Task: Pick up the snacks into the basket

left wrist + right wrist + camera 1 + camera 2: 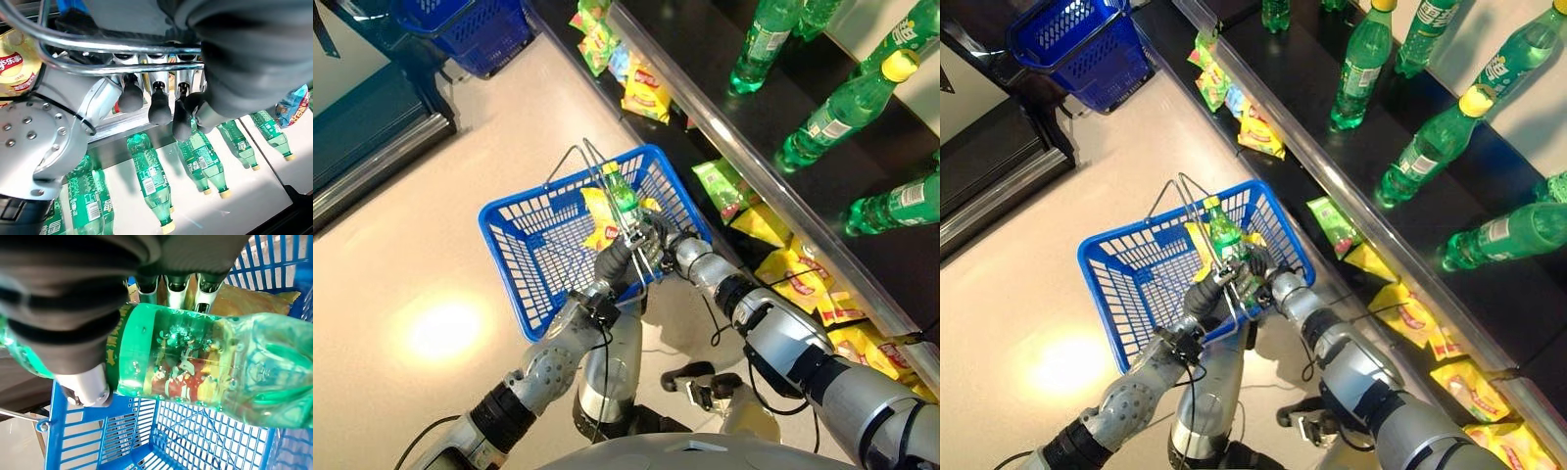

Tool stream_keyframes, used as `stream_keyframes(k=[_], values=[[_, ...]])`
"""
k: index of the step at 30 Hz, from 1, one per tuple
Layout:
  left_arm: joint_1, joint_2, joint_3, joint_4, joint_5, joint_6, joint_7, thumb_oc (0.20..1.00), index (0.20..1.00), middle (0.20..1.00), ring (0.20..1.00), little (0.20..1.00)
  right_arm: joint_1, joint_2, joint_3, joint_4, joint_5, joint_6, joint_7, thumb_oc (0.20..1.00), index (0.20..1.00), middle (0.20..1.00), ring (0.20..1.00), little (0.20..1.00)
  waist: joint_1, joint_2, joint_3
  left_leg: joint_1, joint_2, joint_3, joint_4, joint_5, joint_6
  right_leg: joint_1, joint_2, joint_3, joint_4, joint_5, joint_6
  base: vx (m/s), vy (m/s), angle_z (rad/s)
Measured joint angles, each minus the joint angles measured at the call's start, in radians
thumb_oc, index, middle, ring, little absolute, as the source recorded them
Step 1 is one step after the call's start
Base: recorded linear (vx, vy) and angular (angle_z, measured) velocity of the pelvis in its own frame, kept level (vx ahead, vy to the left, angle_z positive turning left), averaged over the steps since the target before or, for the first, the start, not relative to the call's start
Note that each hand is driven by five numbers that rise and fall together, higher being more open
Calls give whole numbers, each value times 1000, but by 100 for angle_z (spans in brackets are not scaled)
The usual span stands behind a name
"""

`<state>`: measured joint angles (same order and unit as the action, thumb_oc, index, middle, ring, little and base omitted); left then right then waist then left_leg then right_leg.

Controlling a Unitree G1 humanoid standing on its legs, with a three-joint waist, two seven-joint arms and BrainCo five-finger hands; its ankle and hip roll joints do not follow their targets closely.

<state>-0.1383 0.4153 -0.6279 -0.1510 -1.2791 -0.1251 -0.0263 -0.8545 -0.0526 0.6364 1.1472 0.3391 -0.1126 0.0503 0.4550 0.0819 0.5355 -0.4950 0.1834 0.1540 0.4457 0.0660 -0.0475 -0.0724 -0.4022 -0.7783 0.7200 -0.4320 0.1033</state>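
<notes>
blue wire-handled basket hangs above the pale floor, beside the dark shelf. left hand sits at the basket's near rim, fingers curled round the metal handles. a yellow snack bag lies inside the basket. right hand, just past the left one over the same rim, is clamped on a green bottle held above the basket's interior. further yellow snack bags hang on the shelf's lower tier; green bottles lie on its upper tier. a second blue basket stands well beyond the first.
</notes>
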Motion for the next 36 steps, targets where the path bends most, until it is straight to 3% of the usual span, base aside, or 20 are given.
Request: stream_keyframes(k=[3,4,22,28,32,36], values=[[-1,-1,-3,0,0,6,-2,200,200,200,200,200,0,0,10,-5,-41,0,6,200,200,200,200,200,0,0,0,2,0,1,-1,0,0,1,-1,1,0,0,0,0,0,0],[-1,0,-5,0,0,6,-2,200,200,200,200,200,-1,2,11,-5,-64,0,5,1000,1000,1000,1000,1000,0,0,0,2,0,1,-1,0,0,1,-2,1,1,0,0,0,0,0],[-19,26,-18,25,-9,8,12,200,200,200,200,200,-8,2,3,2,-171,0,-18,1000,1000,1000,1000,1000,-12,-2,-1,12,12,10,4,1,2,-7,-8,18,15,-2,-5,-2,2,-1],[-16,36,3,25,-6,6,12,200,200,200,200,200,2,-24,1,-19,-169,0,-37,1000,1000,1000,1000,1000,-37,-4,-2,15,24,22,14,0,2,-9,-5,26,17,0,-3,3,9,-5],[11,24,75,25,10,-2,21,200,200,200,200,200,67,-48,-3,-136,-160,-12,-57,1000,1000,1000,1000,1000,-63,-6,-3,30,35,45,18,-4,6,-6,-6,39,18,3,-4,13,31,-13],[79,16,164,25,47,-20,44,200,200,200,200,200,202,-64,-13,-278,-152,-34,-75,1000,1000,1000,1000,1000,-117,-16,-8,60,54,80,20,-12,7,-5,-5,62,13,14,-7,13,25,-26]])
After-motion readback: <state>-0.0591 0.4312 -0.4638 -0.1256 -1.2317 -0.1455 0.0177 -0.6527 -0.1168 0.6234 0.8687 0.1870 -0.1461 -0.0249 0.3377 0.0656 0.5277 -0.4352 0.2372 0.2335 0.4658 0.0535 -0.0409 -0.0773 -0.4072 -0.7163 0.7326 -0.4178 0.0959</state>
